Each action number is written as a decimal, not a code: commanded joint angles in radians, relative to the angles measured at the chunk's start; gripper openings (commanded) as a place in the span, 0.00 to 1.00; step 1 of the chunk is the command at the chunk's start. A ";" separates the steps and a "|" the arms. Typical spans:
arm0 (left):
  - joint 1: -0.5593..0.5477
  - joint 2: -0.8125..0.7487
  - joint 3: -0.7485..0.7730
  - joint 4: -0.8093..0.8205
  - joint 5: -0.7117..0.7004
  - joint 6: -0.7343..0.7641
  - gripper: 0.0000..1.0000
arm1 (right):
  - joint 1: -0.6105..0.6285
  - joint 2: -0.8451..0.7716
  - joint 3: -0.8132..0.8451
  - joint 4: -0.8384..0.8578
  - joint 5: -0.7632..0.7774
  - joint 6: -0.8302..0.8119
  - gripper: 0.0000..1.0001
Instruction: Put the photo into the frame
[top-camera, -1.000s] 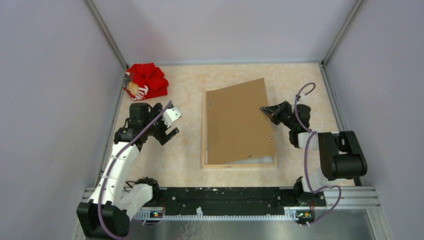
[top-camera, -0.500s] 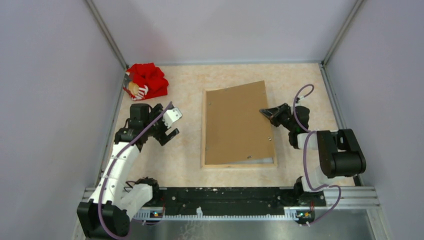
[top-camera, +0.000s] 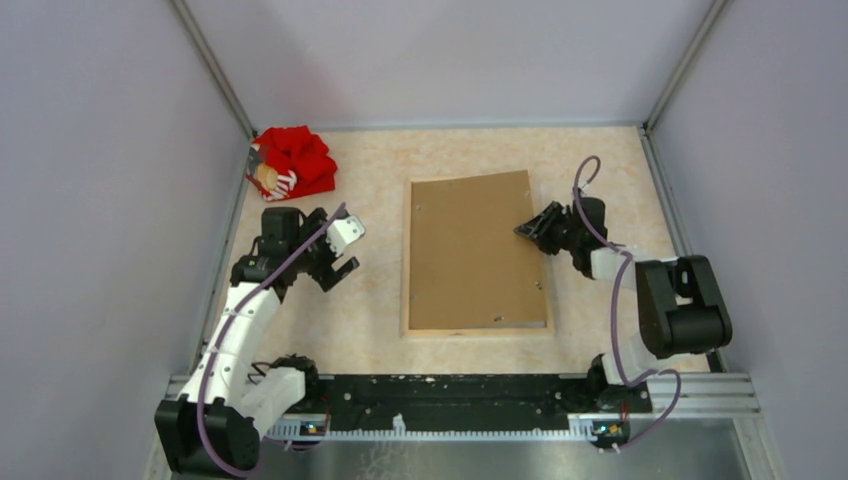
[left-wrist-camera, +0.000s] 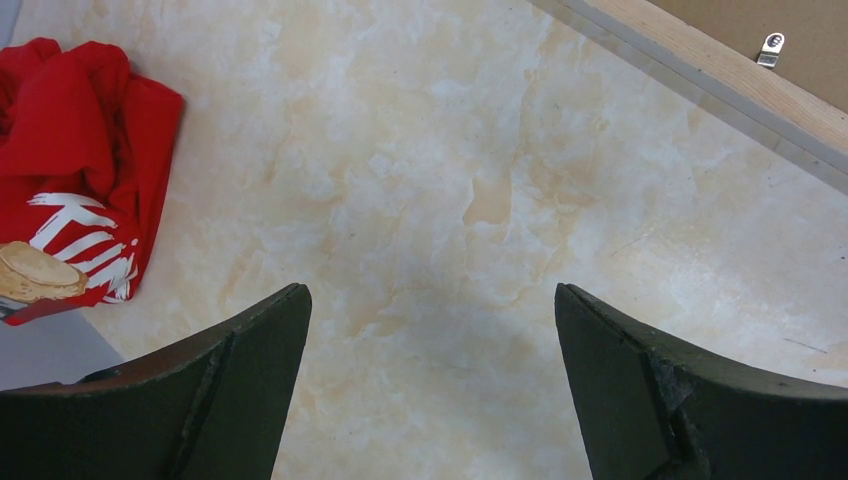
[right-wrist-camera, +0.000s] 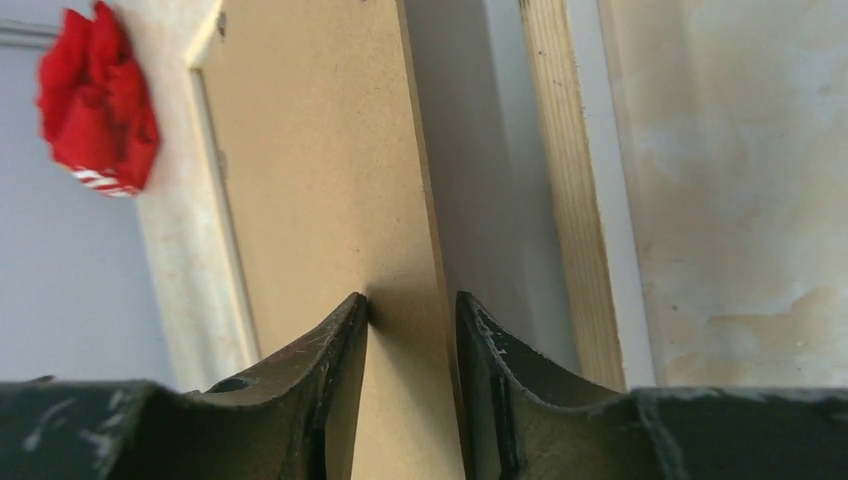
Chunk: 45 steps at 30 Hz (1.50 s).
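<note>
We see a plain brown board inside a pale natural-wood frame. The table is cream, marbled with tan veins. The crumpled cloth is bright red with white lettering and a tan patch.

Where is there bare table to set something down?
Bare: the far strip between the frame and back wall, the far-right corner, and the near-left patch between frame and left arm. Crowded: red cloth far-left, right arm at the frame's right rail.
</note>
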<state>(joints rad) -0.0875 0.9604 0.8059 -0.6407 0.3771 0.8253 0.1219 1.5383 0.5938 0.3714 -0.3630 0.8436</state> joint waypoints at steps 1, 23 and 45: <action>-0.001 0.005 -0.010 0.044 0.029 0.003 0.98 | 0.041 -0.026 0.100 -0.277 0.074 -0.163 0.38; 0.000 -0.015 -0.021 0.013 0.036 0.020 0.98 | 0.203 -0.026 0.430 -0.743 0.404 -0.418 0.78; -0.004 0.163 -0.017 0.036 0.159 0.005 0.97 | 0.224 -0.164 0.353 -0.468 0.003 -0.311 0.00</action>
<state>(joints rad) -0.0875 1.0519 0.7906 -0.6353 0.4362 0.8246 0.3027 1.3643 0.9775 -0.2066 -0.1822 0.4702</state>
